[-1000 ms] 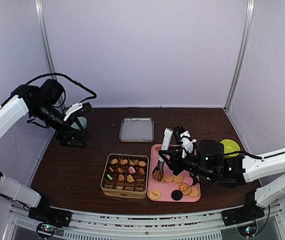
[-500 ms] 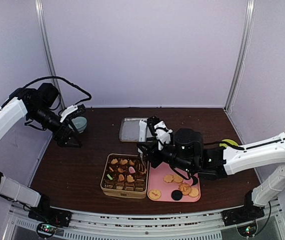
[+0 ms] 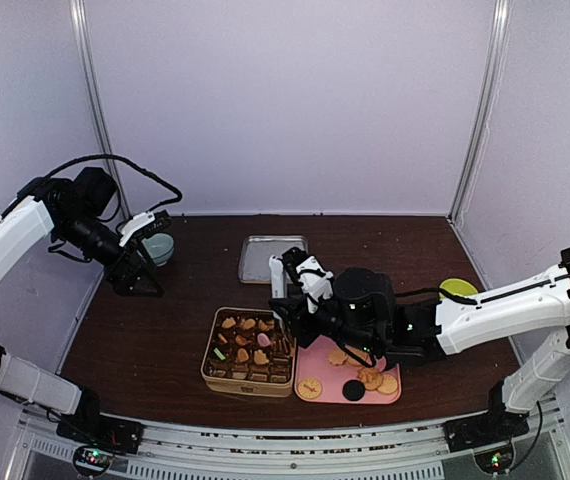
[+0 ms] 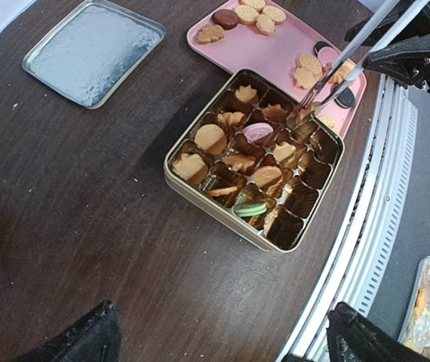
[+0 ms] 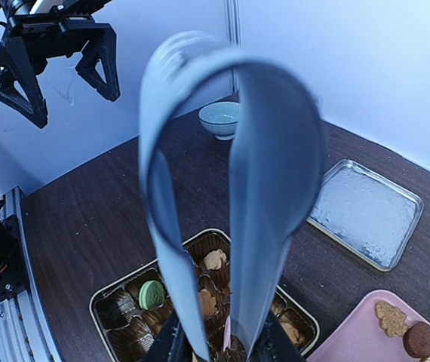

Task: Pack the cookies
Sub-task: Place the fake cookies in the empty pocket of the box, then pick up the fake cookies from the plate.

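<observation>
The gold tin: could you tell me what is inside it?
Tan cookies, one pink and one green, in brown cups; some cups look empty. The tongs hide one cup's contents.

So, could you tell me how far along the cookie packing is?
Done: most tin compartments hold packed cookies. In hand: right gripper holds the tongs, tips inside the tin. Left: a few empty compartments, and several loose cookies on the pink tray.

The tongs (image 5: 275, 188) dip among cookies (image 5: 213, 260) in a tin (image 5: 117, 308).

Left arm was raised, left gripper (image 3: 140, 278) spread wide, empty. Right arm extended leftward, right gripper (image 3: 306, 284) clamped around tongs (image 5: 269, 188), pointing down.
</observation>
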